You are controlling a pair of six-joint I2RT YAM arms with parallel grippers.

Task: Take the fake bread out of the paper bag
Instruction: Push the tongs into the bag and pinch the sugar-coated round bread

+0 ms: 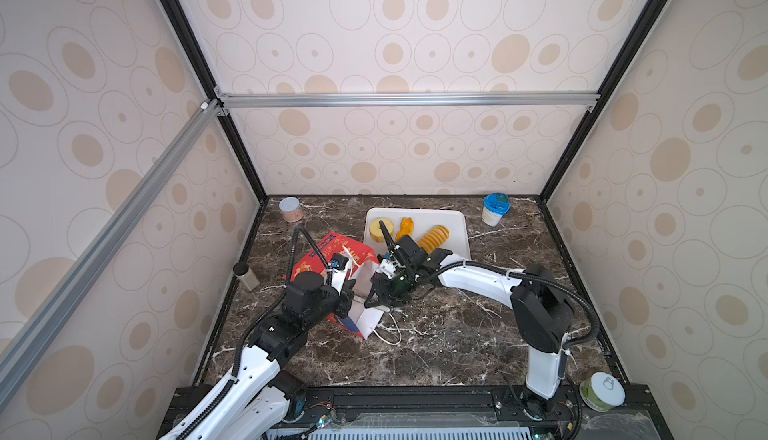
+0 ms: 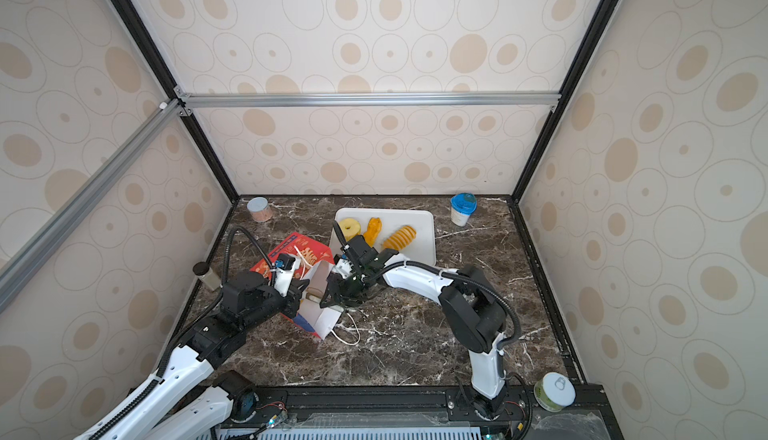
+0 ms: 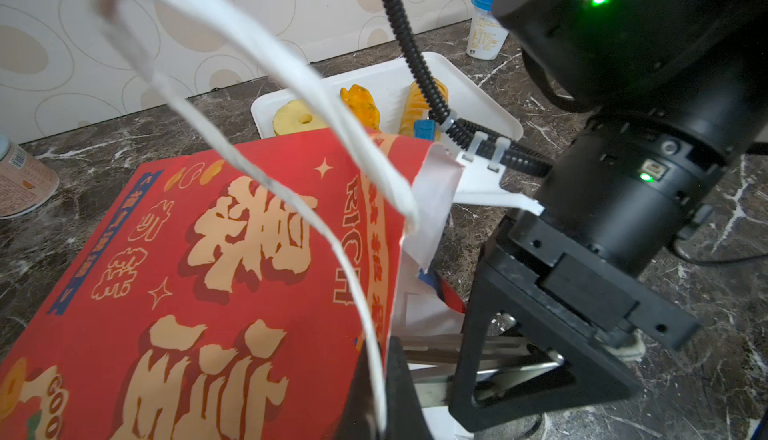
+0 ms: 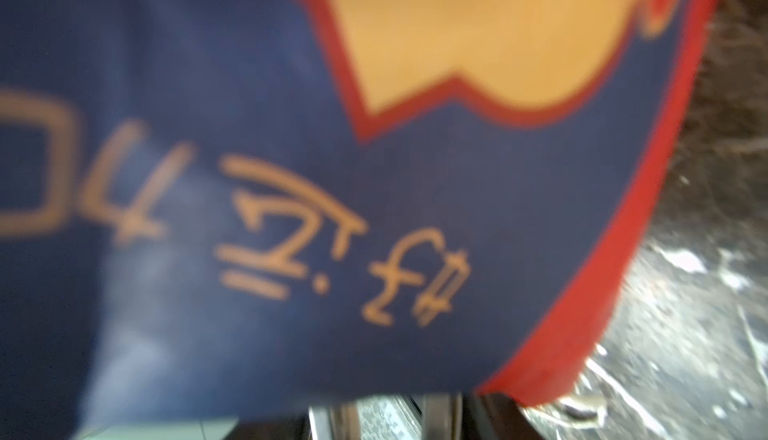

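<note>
Bag: paper bag lying on its side on the surface, mouth facing the right arm, probably giving a level reach inside.
Left arm: left fingers clamping together on the mouth's rim beside a cord handle, likely pinning the bag and holding it open.
Right arm: right fingers working at the mouth; apart, but gripping something or not, cannot tell, paper blocking.
Bread out: ring, twisted stick and ridged loaf resting on the tray behind the bag.
Bread left: probably sitting inside, hidden.

The red paper bag carries tan characters and a blue band, while the dark brown marble tabletop shows white veins.
</note>
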